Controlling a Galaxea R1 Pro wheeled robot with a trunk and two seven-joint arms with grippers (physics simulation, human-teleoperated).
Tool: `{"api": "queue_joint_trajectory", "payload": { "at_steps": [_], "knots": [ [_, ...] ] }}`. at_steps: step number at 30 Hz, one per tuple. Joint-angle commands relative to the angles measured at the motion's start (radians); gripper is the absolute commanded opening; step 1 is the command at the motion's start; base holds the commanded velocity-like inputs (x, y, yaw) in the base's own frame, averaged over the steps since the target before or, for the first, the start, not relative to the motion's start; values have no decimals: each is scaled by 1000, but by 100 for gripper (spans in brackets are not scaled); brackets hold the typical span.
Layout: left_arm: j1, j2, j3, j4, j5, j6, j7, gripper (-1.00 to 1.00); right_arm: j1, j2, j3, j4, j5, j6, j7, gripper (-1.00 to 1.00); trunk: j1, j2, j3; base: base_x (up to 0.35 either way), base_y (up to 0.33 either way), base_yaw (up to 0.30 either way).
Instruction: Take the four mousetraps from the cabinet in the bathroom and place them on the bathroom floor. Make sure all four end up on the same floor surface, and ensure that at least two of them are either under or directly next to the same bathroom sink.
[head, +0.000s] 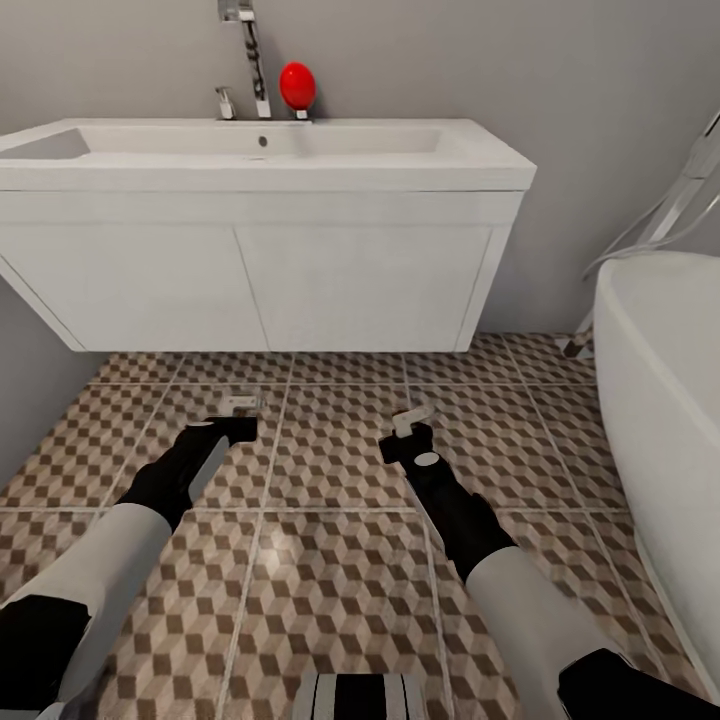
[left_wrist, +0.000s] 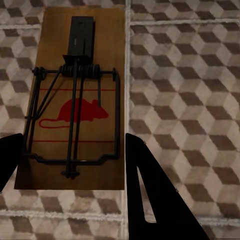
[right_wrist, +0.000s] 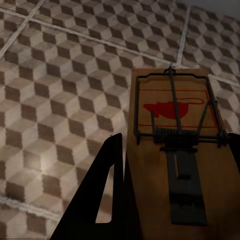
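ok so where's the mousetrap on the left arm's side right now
In the head view the left mousetrap is at the left gripper, low over the bathroom floor just in front of the sink; the left wrist view shows it between the fingers.

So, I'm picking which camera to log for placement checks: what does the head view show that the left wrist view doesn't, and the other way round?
Head view alone: the sink with its tap, a red object on its back edge, the bathtub, and the right gripper with a mousetrap. Left wrist view alone: the trap's detail, a red mouse print and dark wire spring. Shared: the left gripper straddling its mousetrap over the cube-patterned floor.
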Motion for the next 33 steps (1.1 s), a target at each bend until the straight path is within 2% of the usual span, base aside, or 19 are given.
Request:
{"api": "queue_joint_trajectory", "payload": {
  "at_steps": [1, 33],
  "knots": [
    [-1, 2, -7, -2, 8, 4, 6, -100, 0, 0, 2, -2, 9, 8, -2, -100, 0, -1, -6, 0, 0, 0],
    [-1, 0, -10, -11, 8, 4, 6, -100, 0, 0, 4, -1, 10, -20, -2, -100, 15, -8, -182, 0, 0, 0]
  ]
}}
